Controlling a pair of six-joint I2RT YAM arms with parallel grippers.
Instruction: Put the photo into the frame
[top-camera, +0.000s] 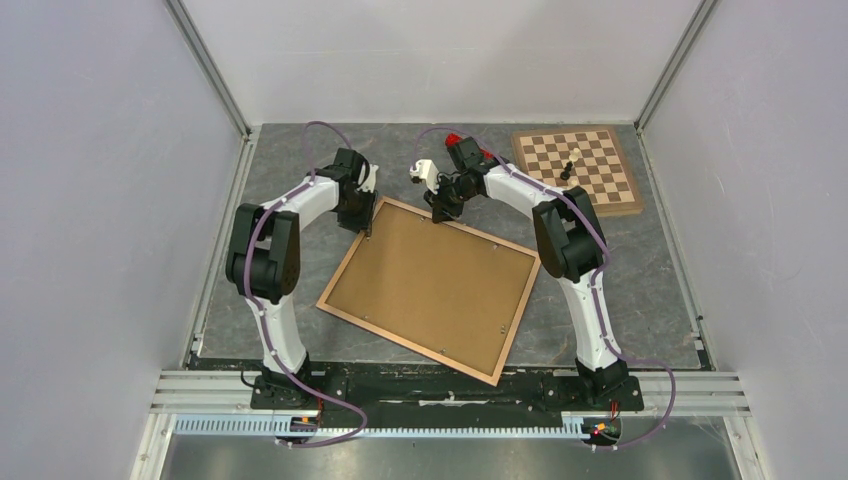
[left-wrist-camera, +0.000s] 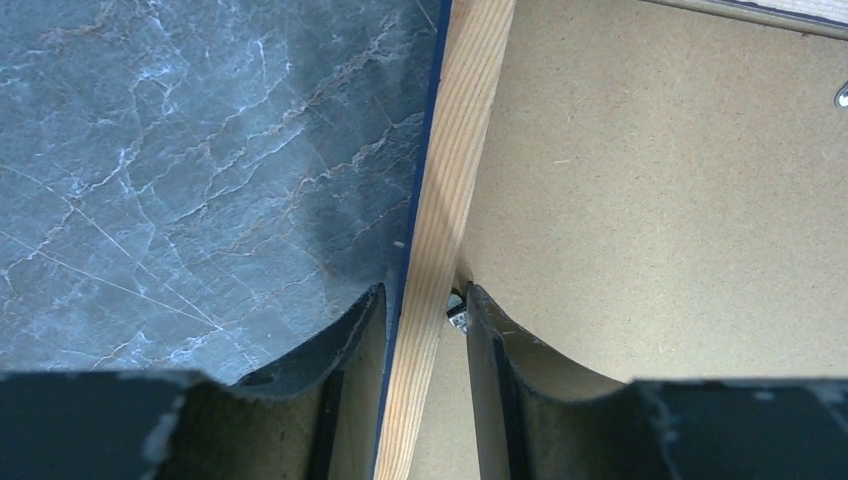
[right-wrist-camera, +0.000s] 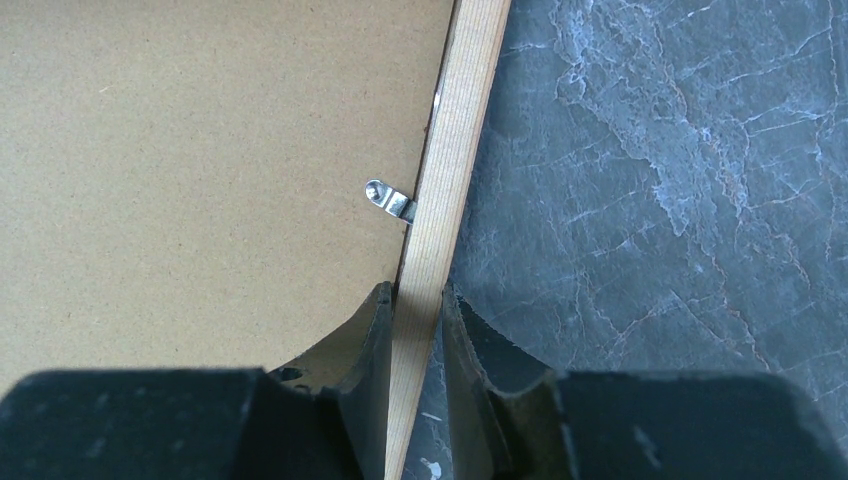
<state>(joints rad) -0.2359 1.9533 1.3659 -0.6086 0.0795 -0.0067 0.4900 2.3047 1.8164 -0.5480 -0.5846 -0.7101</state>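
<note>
From above, we see the frame (top-camera: 408, 345) lying back up on the bench (top-camera: 640, 300), with a brown panel (top-camera: 430, 285) inside it. At the left wrist, the left end effector (left-wrist-camera: 425, 295) straddles a frame rail, spread. At the right wrist, the right end effector (right-wrist-camera: 415, 290) pinches a frame rail beside a metal clip (right-wrist-camera: 390, 203).

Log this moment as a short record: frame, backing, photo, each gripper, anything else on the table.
frame: lies flat on the table, back up, skewed to the table's edges
backing board: brown panel seated in the frame; metal clip at its rim
photo: not in view
left gripper: jaws astride the frame's left rail, small gap showing, not clamped
right gripper: shut on the frame's far rail
other: chessboard at far right, pieces on it
</note>
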